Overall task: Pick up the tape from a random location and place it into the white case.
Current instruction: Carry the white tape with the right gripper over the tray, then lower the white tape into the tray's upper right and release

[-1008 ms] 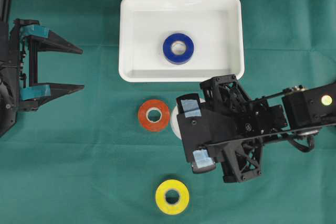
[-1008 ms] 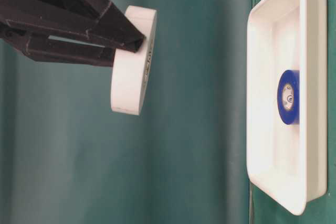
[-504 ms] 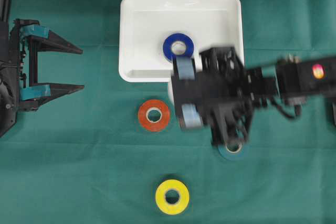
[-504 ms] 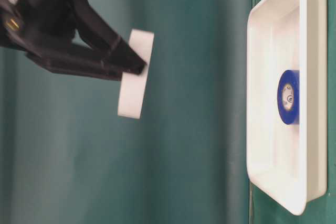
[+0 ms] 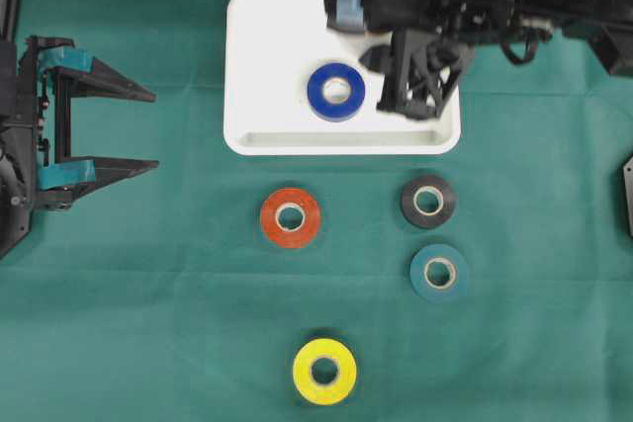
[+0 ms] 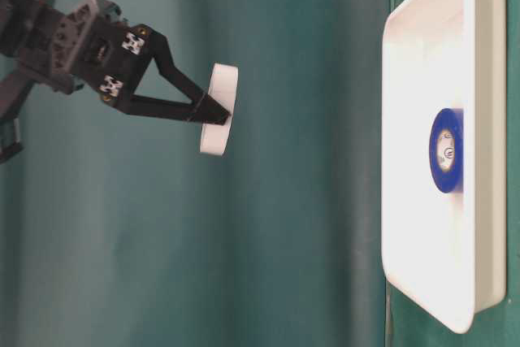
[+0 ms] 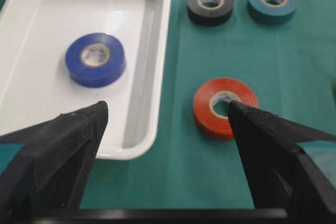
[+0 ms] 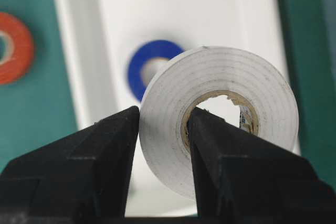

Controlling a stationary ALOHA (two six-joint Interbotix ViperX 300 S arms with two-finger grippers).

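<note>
The right gripper (image 8: 160,129) pinches the white tape (image 8: 220,116) above the white case (image 5: 267,130) — from overhead the arm hides it; the left gripper (image 7: 165,114) gapes wide.

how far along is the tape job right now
Done: a blue roll lies in the white case. In hand: the right gripper pinches a white roll above the case, not yet released. Left: red, black, teal and yellow rolls lie on the cloth.
</note>
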